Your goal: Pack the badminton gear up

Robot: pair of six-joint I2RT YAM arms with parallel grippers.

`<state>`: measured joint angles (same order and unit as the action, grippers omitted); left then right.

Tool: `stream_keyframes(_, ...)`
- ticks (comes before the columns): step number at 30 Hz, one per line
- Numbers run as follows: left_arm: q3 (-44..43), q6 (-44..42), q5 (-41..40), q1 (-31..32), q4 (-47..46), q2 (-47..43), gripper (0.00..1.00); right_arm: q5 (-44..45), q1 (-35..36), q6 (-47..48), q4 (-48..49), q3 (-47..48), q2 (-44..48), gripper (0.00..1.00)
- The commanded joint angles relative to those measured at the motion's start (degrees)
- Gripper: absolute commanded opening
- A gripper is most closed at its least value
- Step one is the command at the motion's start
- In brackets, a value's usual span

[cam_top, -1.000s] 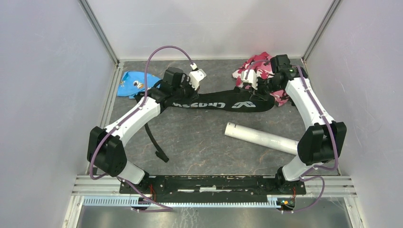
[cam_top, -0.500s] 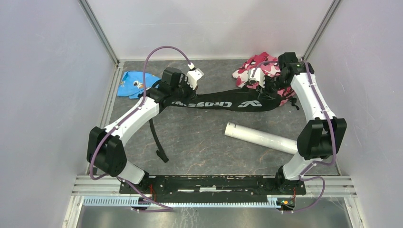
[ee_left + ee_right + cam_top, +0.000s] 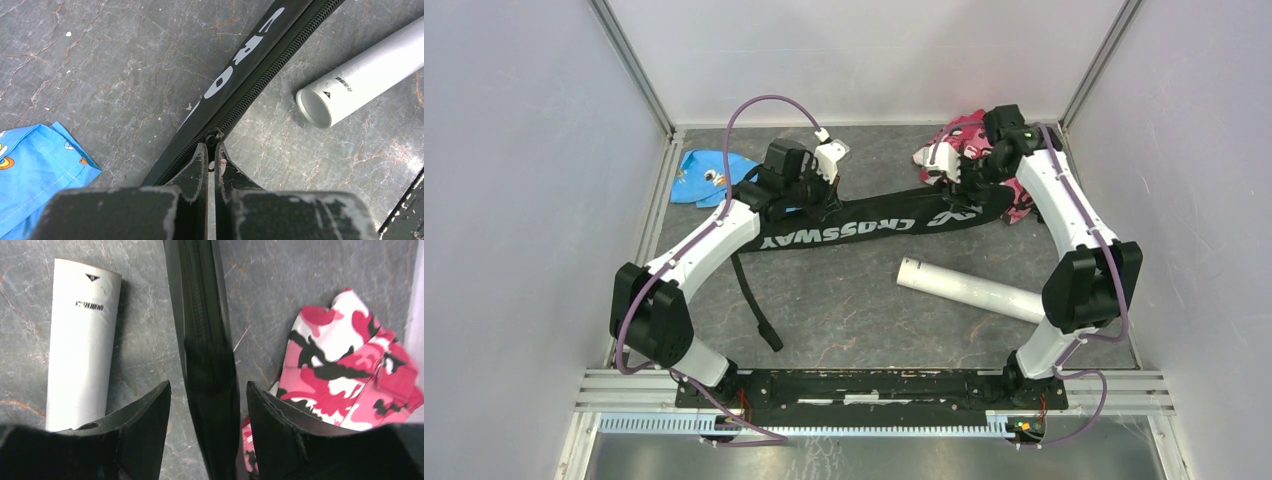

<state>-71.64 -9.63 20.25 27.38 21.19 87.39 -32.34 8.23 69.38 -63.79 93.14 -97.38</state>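
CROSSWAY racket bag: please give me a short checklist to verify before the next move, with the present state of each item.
1. Left gripper shut at the zipper slider: ok.
2. Real grip on the slider itself: cannot tell.
3. Right gripper holding the racket bag: not ok, jaws open, astride it.
4. White tube packed: not ok, it lies on the table beside the bag.
5. Pink camouflage cloth clear of the zipper: ok, it lies beside the bag.
6. Rackets inside the bag: cannot tell.
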Motion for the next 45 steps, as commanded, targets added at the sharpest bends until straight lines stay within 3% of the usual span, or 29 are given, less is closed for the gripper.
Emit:
stream_keyframes(1, -2.83, 2.23, 2.60, 0.13, -1.36, -0.03, 0.02, 2.99, 4.23, -1.36, 1.26, 4.59, -1.10, 0.64)
stream_keyframes(9, -2.59, 2.11, 3.23, 0.13, -1.41, -0.10, 0.02, 7.28, 12.16, -3.10, 2.27, 9.15, -5.41, 0.64)
stream_keyframes(16, -2.30, 1.94, 3.24, 0.13, -1.67, -0.80, 0.02, 8.33, 15.82, -4.24, 3.62, 8.54, -8.55, 0.58)
stream_keyframes(18, -2.05, 1.58, 3.05, 0.13, -1.68, -0.90, 0.02, 8.34, 16.11, -4.54, 3.80, 8.69, -9.11, 0.53)
stream_keyframes(26, -0.49, 0.12, 1.12, 0.18, -1.52, -2.30, 0.02, 10.79, 15.99, -4.89, 4.54, 7.39, -8.28, 0.18)
stream_keyframes(32, 0.21, -1.81, -1.77, -0.04, -0.06, -2.76, 0.02, 11.15, 14.46, -5.11, 4.96, 5.61, -6.47, 0.02)
stream_keyframes(45, 2.19, -3.73, -5.22, -1.71, 0.59, -5.05, 0.02, 10.49, 7.41, -4.21, 5.34, 0.09, -0.61, 0.00)
